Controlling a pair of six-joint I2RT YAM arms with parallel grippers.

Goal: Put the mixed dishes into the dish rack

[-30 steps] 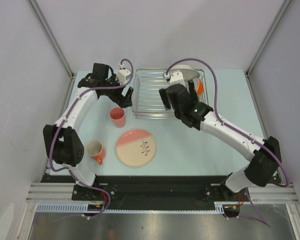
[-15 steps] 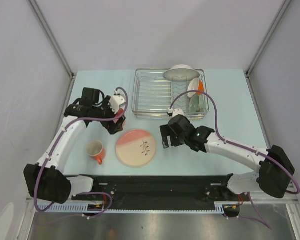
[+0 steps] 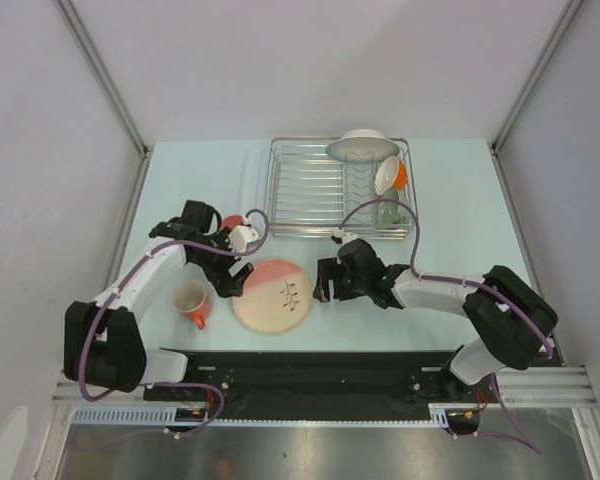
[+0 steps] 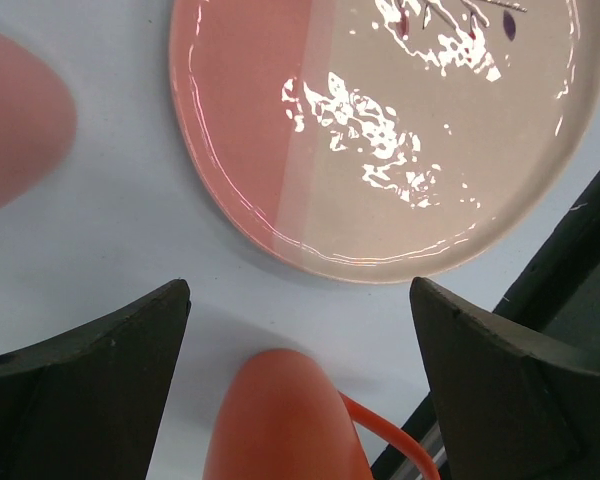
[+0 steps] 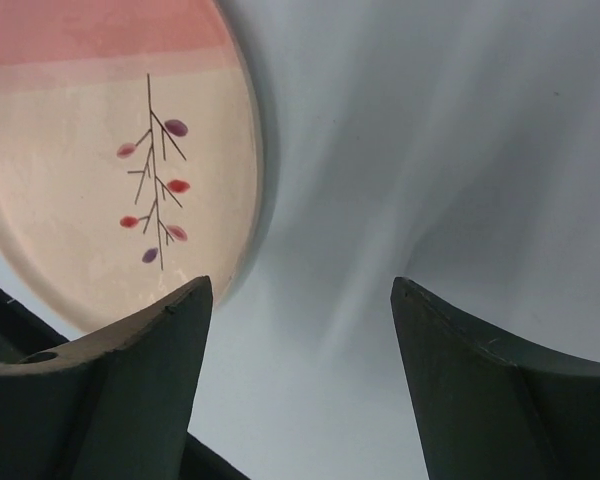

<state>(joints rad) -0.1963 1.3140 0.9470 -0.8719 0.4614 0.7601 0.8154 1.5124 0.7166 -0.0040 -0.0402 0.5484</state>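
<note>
I see both arms pulled back from rack [image 3: 310, 195] to plate [image 3: 271, 297]. Left gripper [image 3: 232, 281], right gripper [image 3: 323, 282]: fingers wide open, empty, flanking plate flat on table [image 3: 450, 230]. Plate pickup next, I judge.

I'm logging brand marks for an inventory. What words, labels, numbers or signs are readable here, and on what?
None can be read.
The pink-and-cream plate carries only a painted leaf sprig, no lettering.
The orange mug and the wire dish rack show no labels in any view.
</note>
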